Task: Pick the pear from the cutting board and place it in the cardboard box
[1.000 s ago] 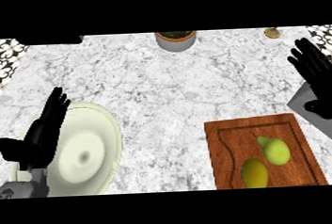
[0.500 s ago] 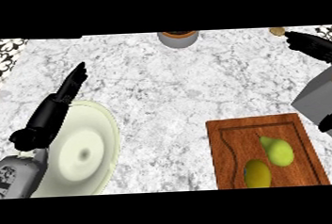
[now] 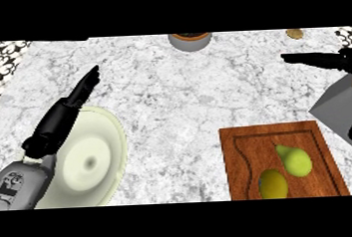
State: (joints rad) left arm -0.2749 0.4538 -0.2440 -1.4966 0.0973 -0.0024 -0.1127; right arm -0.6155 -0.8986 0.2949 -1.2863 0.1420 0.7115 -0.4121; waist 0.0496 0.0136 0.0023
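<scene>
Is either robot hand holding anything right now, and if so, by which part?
Nothing is held. The left robot hand and the right robot hand both stretch out with straight fingers over the white marble counter. The green pear lies untouched on the wooden cutting board.

This is a kitchen: a white-grey marble worktop (image 3: 185,90) carries a wooden cutting board (image 3: 243,152) with fruit at its near right corner, a pale plate (image 3: 100,158) at the near left edge, and patterned black-and-white tiles (image 3: 0,68) run beyond the far left corner.
</scene>
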